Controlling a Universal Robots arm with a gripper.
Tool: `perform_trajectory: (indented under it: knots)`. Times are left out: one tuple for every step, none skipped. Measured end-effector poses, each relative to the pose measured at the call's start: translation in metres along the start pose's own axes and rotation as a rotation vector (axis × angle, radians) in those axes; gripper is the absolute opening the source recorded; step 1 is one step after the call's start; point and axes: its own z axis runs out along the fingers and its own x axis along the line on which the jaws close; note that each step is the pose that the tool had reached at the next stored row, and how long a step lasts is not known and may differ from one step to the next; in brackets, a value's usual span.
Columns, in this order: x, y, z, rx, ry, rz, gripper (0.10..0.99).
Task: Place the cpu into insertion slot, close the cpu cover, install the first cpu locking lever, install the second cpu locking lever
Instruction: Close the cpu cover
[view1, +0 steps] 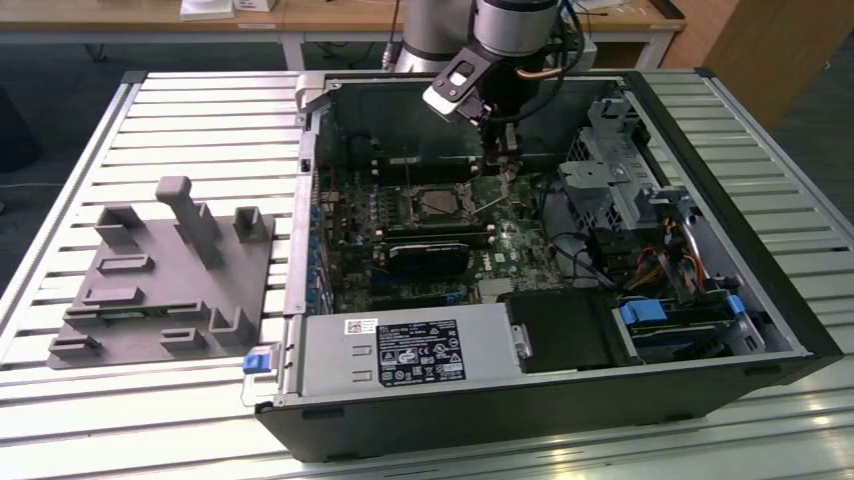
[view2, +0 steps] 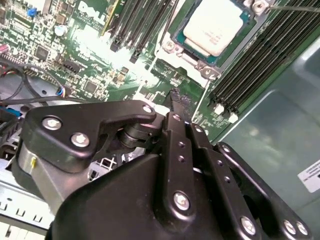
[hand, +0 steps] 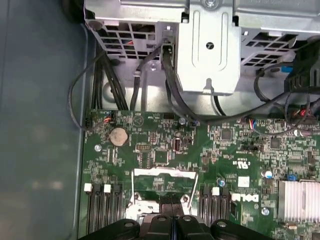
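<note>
The cpu (view2: 215, 25), a pale silvery square, lies in the insertion slot (view2: 176, 34) on the green motherboard. In the exterior view the slot (view1: 434, 203) sits mid-board inside the open computer case. My gripper (view1: 507, 172) hangs just beyond the slot, toward the exterior view's right. Its black fingers (view2: 175, 102) are pressed together, with nothing visible between them. In the first wrist view the gripper (hand: 172, 205) points at a silvery frame plate, the cpu cover (hand: 162, 173); whether it lies flat I cannot tell. A thin metal lever (view2: 295, 7) runs beside the slot.
Long black memory slots (view2: 260, 60) flank the slot. A black fan unit (view1: 430, 255) sits nearer the front, a metal drive cage (view1: 607, 185) and cables (hand: 120, 90) to the exterior view's right. A grey fixture (view1: 167, 270) stands outside the case on the slatted table (view1: 214, 100).
</note>
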Motion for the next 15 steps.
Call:
perform_trajectory:
  knots:
    - [0.0000,0.0008,0.0002,0.000,0.0000,0.000,0.106]
    - [0.0000,0.0017,0.0003,0.000,-0.0001,0.000,0.106]
    - [0.0001,0.0026,0.0004,0.000,-0.0003,0.000,0.106]
    - [0.0001,0.0036,0.0006,0.000,-0.0005,0.000,0.106]
    - [0.0002,0.0046,0.0007,0.000,-0.0008,0.000,0.106]
    - [0.0002,0.0055,0.0008,0.000,-0.0008,0.000,0.106]
    - [0.0002,0.0064,0.0009,0.000,-0.0008,0.000,0.106]
    - [0.0002,0.0074,0.0010,0.000,-0.0009,0.000,0.106]
    - [0.0002,0.0084,0.0011,0.000,-0.0009,0.000,0.106]
    - [0.0002,0.0093,0.0012,0.000,-0.0009,0.000,0.106]
    - [0.0002,0.0102,0.0013,0.000,-0.0008,0.000,0.106]
    - [0.0002,0.0111,0.0014,0.000,-0.0008,0.000,0.106]
    - [0.0002,0.0119,0.0015,0.000,-0.0009,0.000,0.106]
    - [0.0002,0.0126,0.0016,0.000,-0.0008,0.000,0.106]
    - [0.0002,0.0134,0.0016,0.000,-0.0009,0.000,0.106]
